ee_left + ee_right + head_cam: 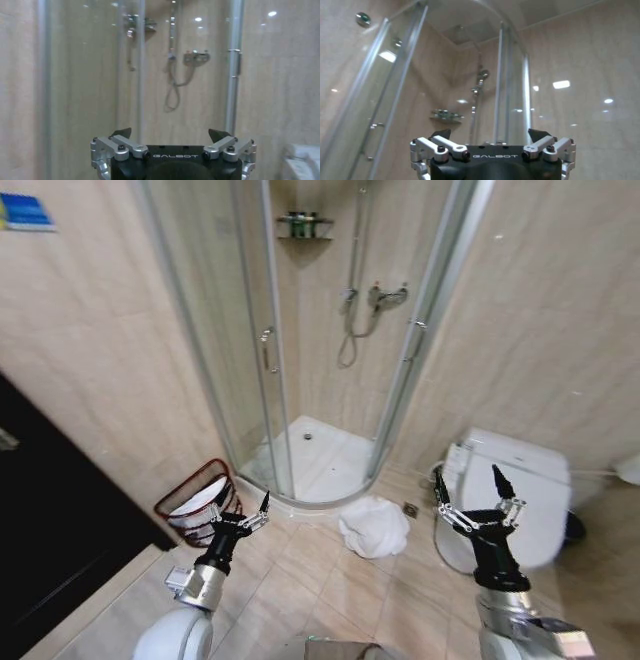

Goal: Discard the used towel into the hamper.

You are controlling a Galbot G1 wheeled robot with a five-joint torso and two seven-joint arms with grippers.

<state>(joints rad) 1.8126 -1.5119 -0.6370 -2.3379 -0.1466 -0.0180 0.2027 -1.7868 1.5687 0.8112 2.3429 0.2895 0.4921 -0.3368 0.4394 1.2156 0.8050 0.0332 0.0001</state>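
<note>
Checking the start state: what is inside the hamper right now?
The hamper holds something pale, apparently a liner or cloth; its bottom is hidden by it. The towel lies on the floor outside it. The left claw and the right claw are open, empty.

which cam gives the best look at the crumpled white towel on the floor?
Head view. The crumpled white towel lies in full sight on the beige floor tiles, just outside the glass shower enclosure, between the two raised grippers. Both wrist views point up at the shower glass and wall, above floor level, so they offer nothing of the towel.
</note>
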